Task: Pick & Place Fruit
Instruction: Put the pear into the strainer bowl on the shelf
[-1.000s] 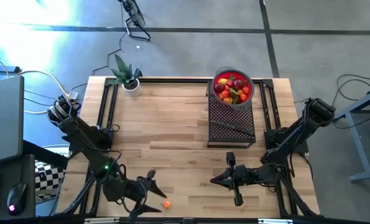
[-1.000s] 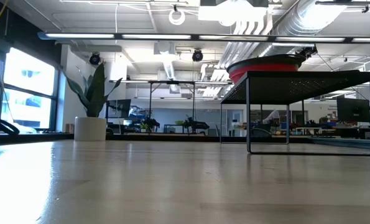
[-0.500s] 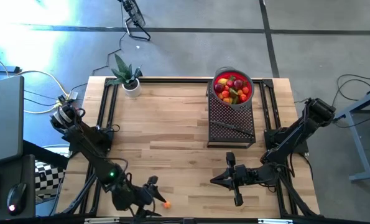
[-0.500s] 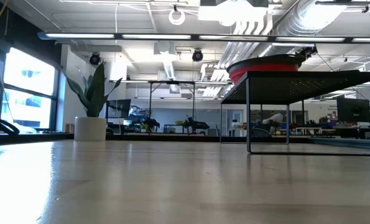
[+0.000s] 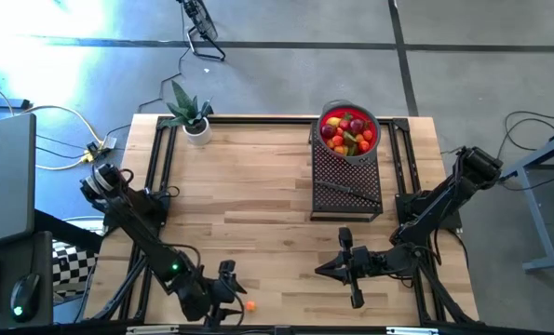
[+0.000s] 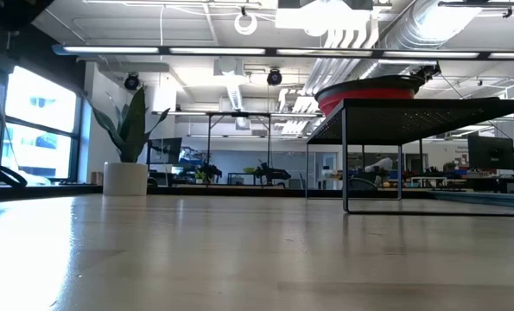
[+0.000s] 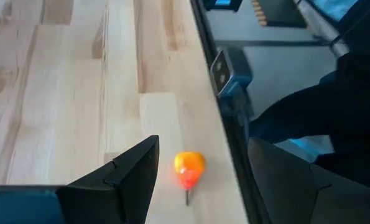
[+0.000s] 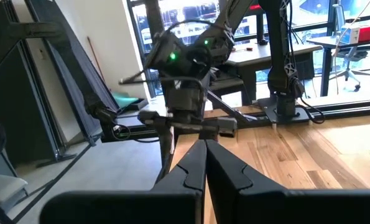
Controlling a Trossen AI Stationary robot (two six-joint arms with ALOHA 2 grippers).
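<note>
So the left gripper (image 5: pixel 228 300) is down at the near edge of the light wooden butcher-block table (image 5: pixel 258 186), fingers spread, with one small orange-and-red toy fruit (image 7: pixel 188 169) lying below and ahead of them but not touching either one. Nothing is pinched yet.

Biggest worry for me: that fruit sits right by the table's lip (the left wrist view shows the dark frame rail and the drop just beside it). If a finger clips it on the way in instead of closing evenly, I'd guess it rolls straight off the edge. It's small and rounded, so it could also squirt out of a lopsided squeeze.

The right gripper (image 5: pixel 325 269) is parked well above the table's near right side, fingers pressed together, holding nothing.

View differences: the high view gives the whole layout, including the round red bowl (image 5: pixel 349 131) heaped with red, yellow and green fruits on top of the black perforated metal rack (image 5: pixel 346 181), well apart from the loose one. The left wrist view alone looks out between the fingers at the fruit. The low view catches the bowl and rack from the side but no gripper or loose fruit.
</note>
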